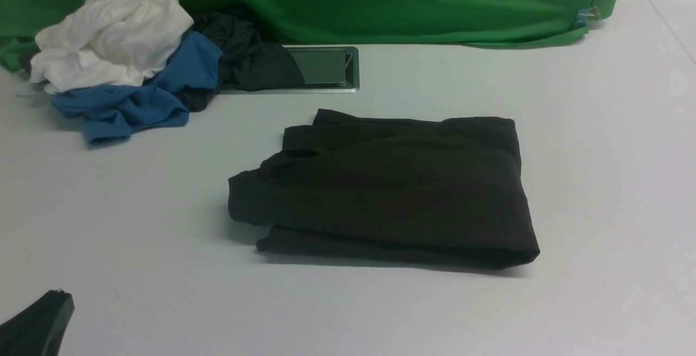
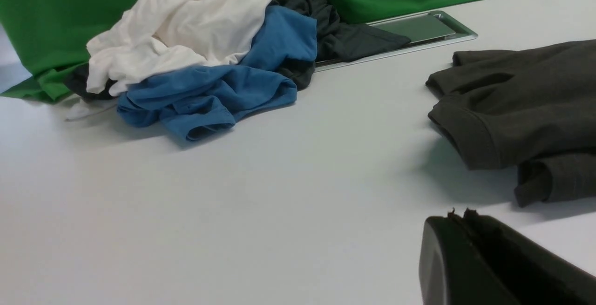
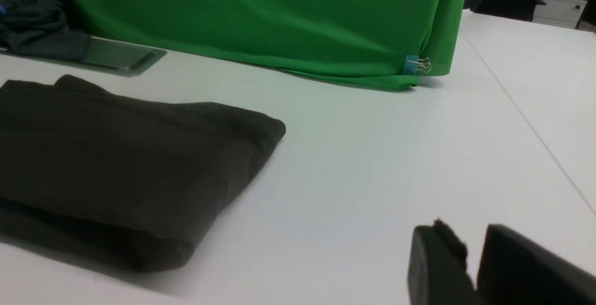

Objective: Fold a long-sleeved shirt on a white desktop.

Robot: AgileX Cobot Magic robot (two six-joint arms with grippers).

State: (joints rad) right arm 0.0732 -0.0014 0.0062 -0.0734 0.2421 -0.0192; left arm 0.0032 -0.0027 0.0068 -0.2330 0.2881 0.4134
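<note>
In the front view, the black long-sleeved shirt (image 1: 391, 187) lies folded into a thick rectangle at the middle of the frame, flat on the white desktop (image 1: 109, 225), with a ribbed cuff sticking out at its left edge. At the upper left sits a heap of clothes: a white garment (image 1: 109, 35) on top, a blue garment (image 1: 141, 95) under it, and a dark garment (image 1: 250, 51) draped partly over a metal-framed hatch (image 1: 331, 68). A green cloth (image 1: 380, 2) runs across the top, pinned near the upper right corner by a small clip (image 1: 587, 16). The left gripper (image 1: 57, 296) shows only as a black tip in the lower left corner, well apart from the shirt. In the left wrist view, the left gripper (image 2: 458, 216) sits at the lower right of the frame with its jaws pressed together, empty, above bare tabletop; the shirt (image 2: 521, 105) lies at the right edge, the clothes heap at the upper left. In the right wrist view, the right gripper (image 3: 472, 244) appears at the lower right with a narrow gap between its two fingers and nothing between them; the folded shirt (image 3: 116, 165) fills the left side of the frame, clear of the fingers, and the green cloth hangs along the top.
</note>
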